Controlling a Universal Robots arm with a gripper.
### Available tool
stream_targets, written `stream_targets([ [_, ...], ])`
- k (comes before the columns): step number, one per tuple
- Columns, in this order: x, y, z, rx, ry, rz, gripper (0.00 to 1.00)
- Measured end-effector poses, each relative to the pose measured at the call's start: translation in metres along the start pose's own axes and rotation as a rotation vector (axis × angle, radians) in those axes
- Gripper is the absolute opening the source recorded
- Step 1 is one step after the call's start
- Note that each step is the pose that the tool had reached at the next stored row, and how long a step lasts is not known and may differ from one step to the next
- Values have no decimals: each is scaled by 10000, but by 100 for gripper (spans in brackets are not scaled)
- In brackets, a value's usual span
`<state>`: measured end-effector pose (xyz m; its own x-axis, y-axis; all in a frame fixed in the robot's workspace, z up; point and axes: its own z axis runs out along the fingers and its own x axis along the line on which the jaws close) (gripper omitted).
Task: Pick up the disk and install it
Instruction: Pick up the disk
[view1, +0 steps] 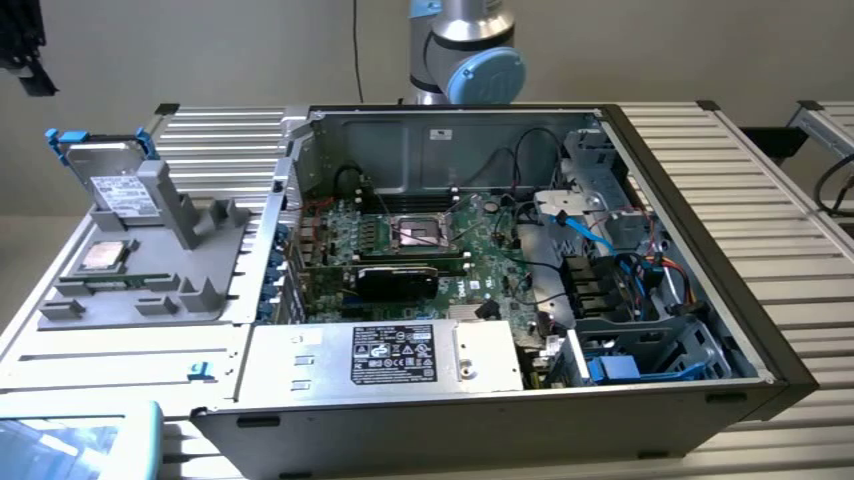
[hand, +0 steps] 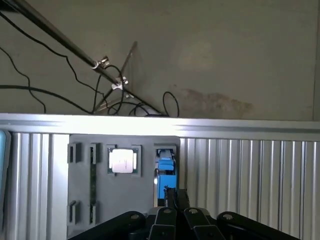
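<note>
Gripper (hand: 175, 195) is sitting pinched fully closed, gripping nothing, aiming at the disk (hand: 165, 172) standing on edge in the grey tray (hand: 100, 200).

- The disk (view1: 118, 185): dull silver-grey metal, white paper-like label, glossy blue plastic carrier.
- Holder (view1: 147, 290): matt grey plastic.
- Table (view1: 747, 170): ribbed bare metal with a satin sheen.
- CPU chip (hand: 122, 161): bright, smooth metal lid.
- Power-supply box (view1: 300, 360): pale sheet metal, black printed label.

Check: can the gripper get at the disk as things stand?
Probably yes. The disk stands on edge in the grey holder, upper part exposed, nothing over it. The gripper faces it but is shut, so must open first.
</note>
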<state>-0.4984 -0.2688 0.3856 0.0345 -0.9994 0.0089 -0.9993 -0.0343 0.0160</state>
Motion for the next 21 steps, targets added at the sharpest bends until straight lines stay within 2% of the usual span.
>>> stream_targets([
  [12,-1,0,0,6,2,-49,12],
  [15,-1,0,0,6,2,-48,31],
  [16,-1,0,0,6,2,-48,31],
  [19,-1,0,0,6,2,-48,48],
  [20,-1,0,0,6,2,-48,48],
  [21,-1,0,0,6,2,-48,54],
])
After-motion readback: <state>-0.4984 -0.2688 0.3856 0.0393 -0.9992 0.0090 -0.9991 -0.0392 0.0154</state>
